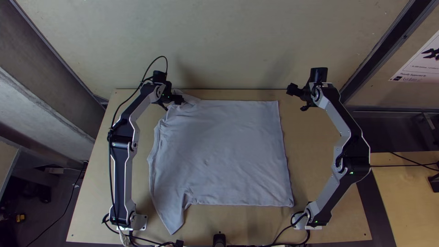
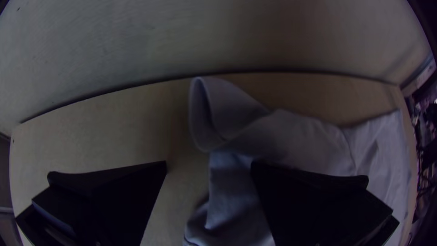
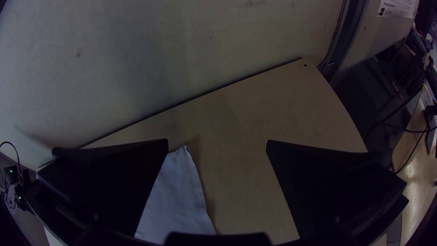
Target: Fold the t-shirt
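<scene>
The light grey t-shirt [image 1: 224, 151] lies spread on the table, its hem side toward the right, one sleeve pointing to the near edge. At its far left corner is my left gripper [image 1: 173, 100], where the other sleeve is bunched. In the left wrist view that sleeve [image 2: 236, 114] stands raised at its opening, and my left gripper [image 2: 209, 166] is open, one finger over the cloth. My right gripper [image 1: 297, 99] is beyond the shirt's far right corner. In the right wrist view my right gripper [image 3: 217, 141] is open, the shirt's corner [image 3: 180, 182] beside one finger.
A pale wall [image 1: 228, 41] rises behind the table's far edge. Bare wood [image 1: 315, 132] lies between the shirt and the right arm. Black cables [image 1: 283, 233] run along the near edge, and another table [image 1: 407, 183] stands at the right.
</scene>
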